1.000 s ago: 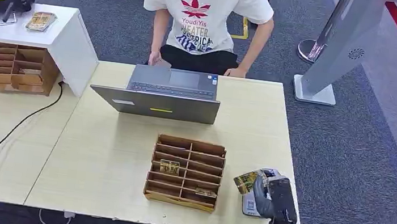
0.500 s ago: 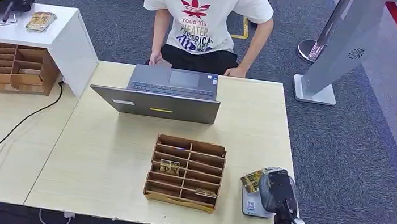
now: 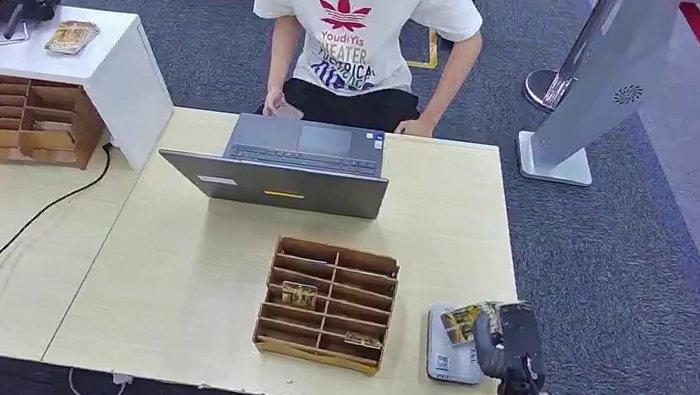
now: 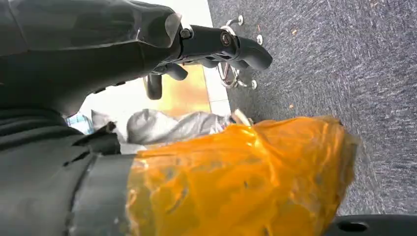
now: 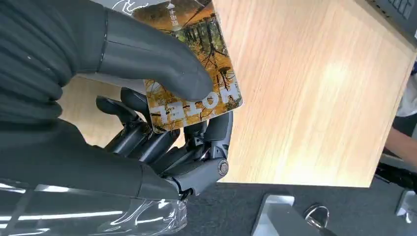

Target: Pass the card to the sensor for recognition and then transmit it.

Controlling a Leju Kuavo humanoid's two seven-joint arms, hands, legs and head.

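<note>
My right hand [image 3: 507,340] hovers at the table's front right corner and pinches a card [image 3: 467,321] printed with an autumn forest picture. The card hangs tilted just above the grey flat sensor [image 3: 450,359], over its far right part. In the right wrist view the thumb [image 5: 147,54] presses on the card [image 5: 201,73] and the dark fingers [image 5: 162,142] back it from below, over the pale wooden table [image 5: 314,98]. My left hand [image 4: 216,44] hangs over grey carpet with its fingers loosely extended and nothing in them.
A wooden slotted organizer [image 3: 328,306] with two cards in it stands left of the sensor. Behind it is an open laptop [image 3: 278,174] with a person [image 3: 362,28] seated at it. Far left stand another organizer [image 3: 28,118] and a white cabinet [image 3: 110,67].
My right hand has carried the card to the right, from over the sensor's left edge toward its right side near the table edge. Everything else is still.
</note>
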